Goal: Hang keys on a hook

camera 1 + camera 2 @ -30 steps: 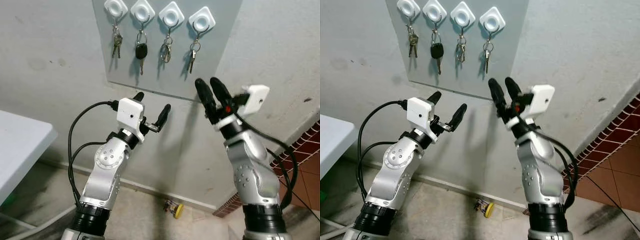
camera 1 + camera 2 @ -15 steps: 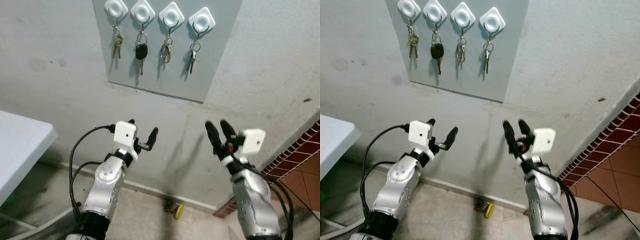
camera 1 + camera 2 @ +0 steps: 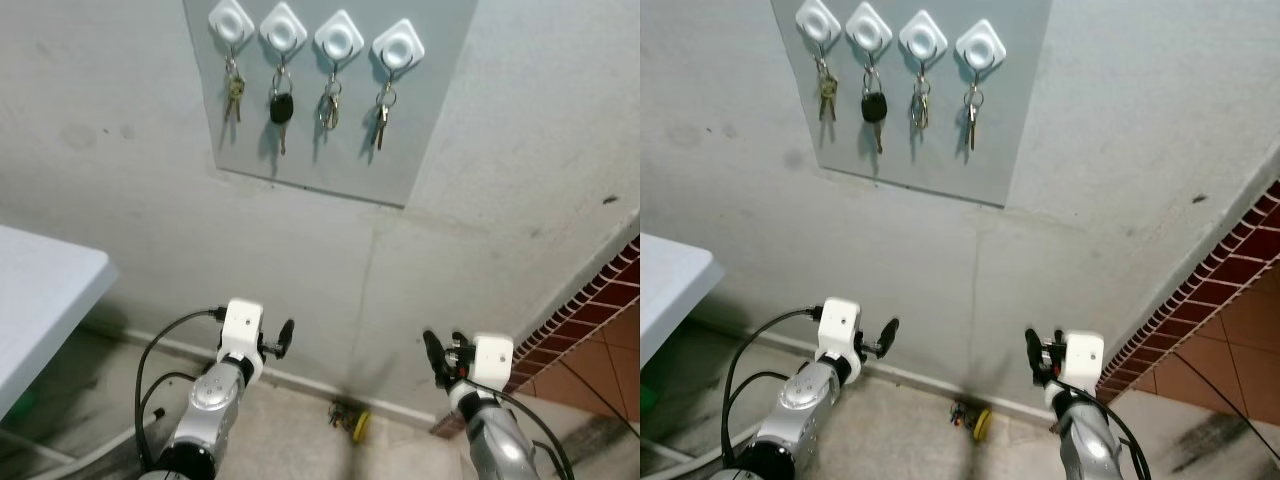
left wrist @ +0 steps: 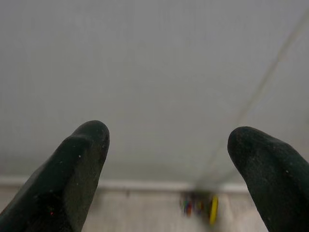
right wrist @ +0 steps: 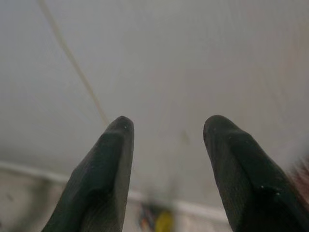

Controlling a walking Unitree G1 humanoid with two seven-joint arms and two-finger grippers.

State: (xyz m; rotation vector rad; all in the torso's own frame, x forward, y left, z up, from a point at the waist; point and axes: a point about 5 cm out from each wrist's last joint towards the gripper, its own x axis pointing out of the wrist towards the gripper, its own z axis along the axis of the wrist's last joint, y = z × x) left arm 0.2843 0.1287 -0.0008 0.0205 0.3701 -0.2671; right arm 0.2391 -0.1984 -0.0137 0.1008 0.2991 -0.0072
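Observation:
A grey board on the wall carries a row of white hooks, each with keys hanging from it: a brass key, a black car key, a ring of keys and a silver key. Both arms are low, far beneath the board. My left gripper stands open and holds nothing; its wrist view looks past the fingertips at bare wall. My right gripper is also open and holds nothing, its fingertips pointing at the wall.
A small yellow object lies on the floor by the skirting, between the arms. A white table juts in at the left. A red brick wall runs along the right edge.
Both arms have dropped from just under the board to near floor level. Their fingers stay open. The keys on the hooks have not moved.

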